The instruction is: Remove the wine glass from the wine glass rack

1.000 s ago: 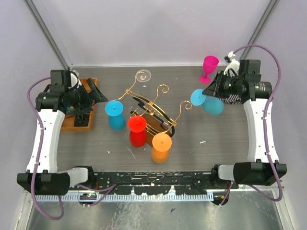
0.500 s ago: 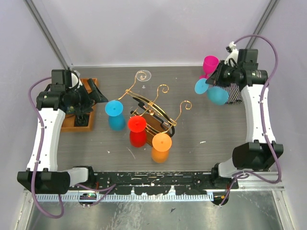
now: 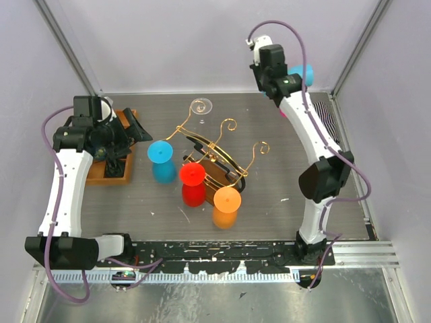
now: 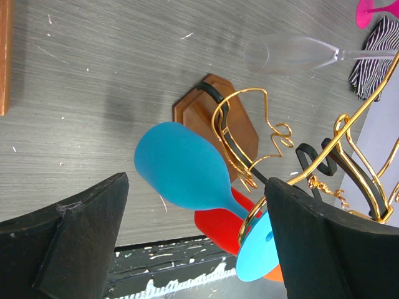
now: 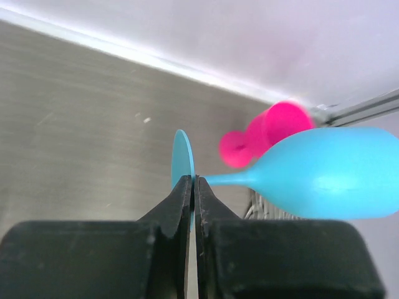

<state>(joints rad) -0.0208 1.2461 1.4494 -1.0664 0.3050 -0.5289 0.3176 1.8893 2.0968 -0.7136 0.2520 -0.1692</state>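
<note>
The gold wire wine glass rack (image 3: 212, 151) stands mid-table on its brown wooden base (image 4: 212, 115). A blue glass (image 3: 161, 153), a red glass (image 3: 192, 175) and an orange glass (image 3: 227, 200) hang from it, and a clear glass (image 3: 201, 106) hangs at its far end. My right gripper (image 5: 193, 180) is shut on the foot of another blue wine glass (image 5: 324, 171), held high near the back wall (image 3: 302, 73), away from the rack. My left gripper (image 4: 196, 180) is open, close to the hanging blue glass (image 4: 184, 168), not touching it.
A pink glass (image 5: 268, 131) stands at the back right by a striped cloth (image 3: 325, 111). A wooden tray (image 3: 111, 171) lies at the left under my left arm. Frame posts and walls close in the back.
My right arm has swung up and back, carrying the blue glass from the right side of the table to near the back wall. The left arm has barely moved.
</note>
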